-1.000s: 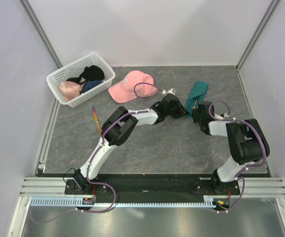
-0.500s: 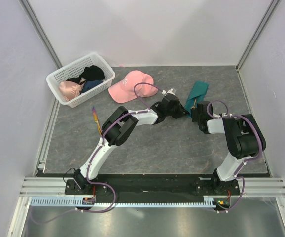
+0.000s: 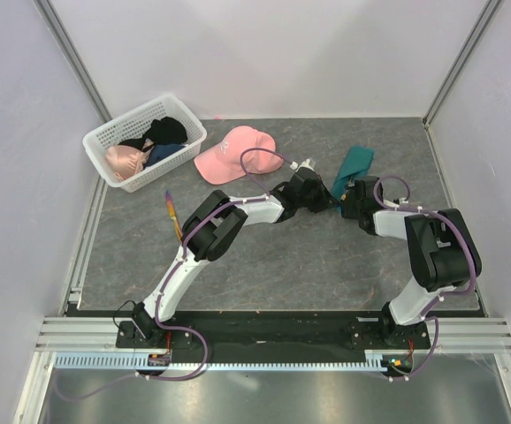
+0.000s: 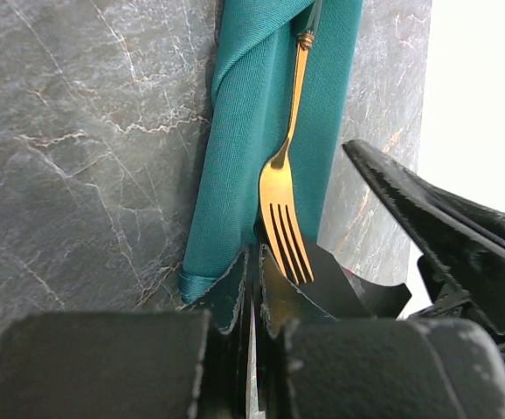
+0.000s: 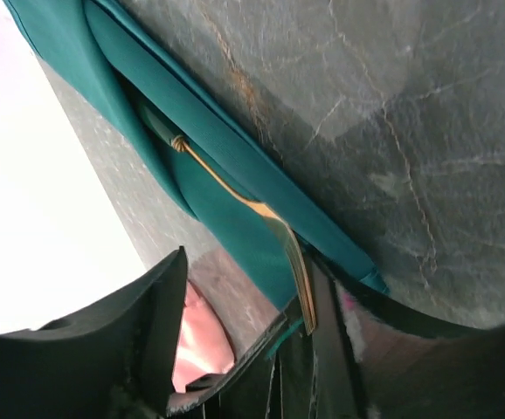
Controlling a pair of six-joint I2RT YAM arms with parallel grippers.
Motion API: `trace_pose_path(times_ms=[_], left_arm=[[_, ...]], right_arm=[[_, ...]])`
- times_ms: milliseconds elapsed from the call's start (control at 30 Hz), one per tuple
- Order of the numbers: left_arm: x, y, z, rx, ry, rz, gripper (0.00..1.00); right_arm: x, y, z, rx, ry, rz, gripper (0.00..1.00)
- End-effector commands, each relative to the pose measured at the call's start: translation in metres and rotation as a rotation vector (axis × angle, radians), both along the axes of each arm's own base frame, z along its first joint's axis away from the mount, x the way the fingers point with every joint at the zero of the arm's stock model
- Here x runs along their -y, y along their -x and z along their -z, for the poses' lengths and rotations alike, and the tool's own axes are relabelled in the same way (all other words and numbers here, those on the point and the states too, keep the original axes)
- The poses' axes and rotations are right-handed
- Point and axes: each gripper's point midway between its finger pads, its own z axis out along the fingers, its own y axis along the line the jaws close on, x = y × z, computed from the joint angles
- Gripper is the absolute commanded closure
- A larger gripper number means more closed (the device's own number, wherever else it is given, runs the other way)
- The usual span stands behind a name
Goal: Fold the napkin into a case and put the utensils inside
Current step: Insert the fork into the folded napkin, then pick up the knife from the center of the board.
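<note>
- Top view: Both arms are stretched out over the table [image 3: 264, 256] and bent at the elbows. The left gripper [image 3: 324, 203] and the right gripper [image 3: 347, 191] are seen close together at the near end of the case [image 3: 357, 163]. The case is laid at the far right of the table, and its long side runs from near-left to far-right. The purple-and-orange piece [image 3: 174, 215] is seen well apart, on the left. Dark cloth, a peach thing and something blue are held in the white basket [image 3: 127, 117]. The pink cap [image 3: 235, 152] is laid just beside the basket.
- Left wrist view: The left fingers [image 4: 233, 292] are pressed almost together at the near end of the case. It cannot be told if cloth is pinched. The fork [image 4: 286, 196] is laid along the case, with its prongs toward the gripper. Its dark handle is tucked under a fold.
- Right wrist view: The right fingers [image 5: 161, 314] are spread wide apart. The gold prongs are seen right beside one finger and are not squeezed.
</note>
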Motion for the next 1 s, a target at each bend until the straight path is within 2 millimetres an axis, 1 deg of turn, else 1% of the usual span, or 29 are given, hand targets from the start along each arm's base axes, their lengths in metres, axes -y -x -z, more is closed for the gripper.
trace_pose_path(times_ms=[0, 33, 67, 100, 167, 200, 267, 300, 333, 400, 433, 467, 500, 533, 567, 600, 633, 667, 700, 733, 800, 833, 867, 900, 933, 967], left_arm=[[-0.004, 0.015, 0.004, -0.048, -0.045, 0.011, 0.98], [-0.004, 0.015, 0.004, -0.047, -0.046, 0.009, 0.98], [-0.004, 0.014, 0.004, -0.046, -0.046, 0.009, 0.98], [-0.004, 0.015, 0.003, -0.045, -0.045, 0.011, 0.98], [-0.004, 0.015, 0.004, -0.051, -0.045, 0.007, 0.98], [-0.004, 0.015, 0.002, -0.052, -0.041, 0.006, 0.98], [-0.003, 0.017, 0.000, -0.049, -0.038, 0.017, 0.98], [-0.002, 0.018, -0.001, -0.052, -0.035, 0.021, 0.98], [-0.002, 0.019, -0.003, -0.051, -0.031, 0.029, 0.98], [0.001, 0.025, -0.014, -0.041, -0.017, 0.074, 0.98], [0.001, 0.028, -0.017, -0.036, -0.016, 0.102, 0.98], [0.001, 0.036, -0.021, -0.054, -0.006, 0.153, 0.98], [-0.001, 0.040, -0.024, -0.061, -0.005, 0.172, 0.92], [-0.002, 0.042, -0.038, -0.045, 0.012, 0.193, 0.86], [-0.003, 0.046, -0.048, -0.034, 0.025, 0.219, 0.79], [-0.010, 0.051, -0.046, -0.024, 0.003, 0.236, 0.62], [-0.013, 0.052, -0.068, 0.000, 0.013, 0.241, 0.54], [-0.018, 0.052, -0.075, 0.005, 0.010, 0.243, 0.43], [-0.026, 0.057, -0.073, -0.011, -0.005, 0.247, 0.26], [-0.031, 0.058, -0.091, -0.010, 0.007, 0.245, 0.22], [-0.043, 0.064, -0.107, -0.024, 0.025, 0.286, 0.15], [-0.049, 0.068, -0.113, -0.022, 0.016, 0.301, 0.15], [-0.057, 0.073, -0.136, 0.003, 0.033, 0.324, 0.15], [-0.065, 0.077, -0.141, 0.014, 0.022, 0.346, 0.16], [-0.078, 0.084, -0.140, -0.023, -0.012, 0.347, 0.16], [-0.097, 0.088, -0.152, -0.023, -0.009, 0.344, 0.17]], right_arm=[[-0.009, 0.013, -0.004, -0.069, -0.005, -0.054, 0.34], [-0.009, 0.016, -0.004, -0.076, -0.010, -0.054, 0.29], [-0.010, 0.017, -0.007, -0.068, -0.008, -0.057, 0.28], [-0.009, 0.019, -0.007, -0.076, -0.002, -0.058, 0.24], [-0.009, 0.021, -0.010, -0.077, -0.003, -0.069, 0.22], [-0.012, 0.023, -0.010, -0.087, -0.013, -0.082, 0.19], [-0.014, 0.022, -0.010, -0.098, -0.012, -0.109, 0.17], [-0.021, 0.023, -0.011, -0.107, -0.028, -0.141, 0.16], [-0.025, 0.022, -0.017, -0.096, -0.036, -0.168, 0.16], [-0.033, 0.033, -0.022, -0.129, -0.054, -0.229, 0.15], [-0.033, 0.036, -0.038, -0.103, -0.048, -0.254, 0.15], [-0.026, 0.039, -0.047, -0.094, 0.007, -0.303, 0.15], [-0.021, 0.052, -0.047, -0.146, 0.037, -0.335, 0.14], [-0.017, 0.050, -0.074, -0.102, 0.085, -0.374, 0.14], [-0.013, 0.055, -0.083, -0.106, 0.151, -0.465, 0.13], [-0.010, 0.065, -0.094, -0.153, 0.193, -0.519, 0.10], [-0.004, 0.073, -0.104, -0.175, 0.242, -0.556, 0.10], [0.001, 0.094, -0.103, -0.256, 0.269, -0.597, 0.07], [0.004, 0.098, -0.113, -0.246, 0.351, -0.676, 0.06], [0.006, 0.107, -0.123, -0.232, 0.382, -0.696, 0.06], [0.007, 0.124, -0.126, -0.243, 0.430, -0.772, 0.04], [0.008, 0.128, -0.131, -0.230, 0.452, -0.795, 0.04], [0.006, 0.137, -0.131, -0.244, 0.450, -0.820, 0.04], [0.007, 0.140, -0.133, -0.241, 0.469, -0.850, 0.04], [0.004, 0.141, -0.136, -0.223, 0.473, -0.872, 0.04], [0.002, 0.144, -0.138, -0.222, 0.469, -0.891, 0.03]])
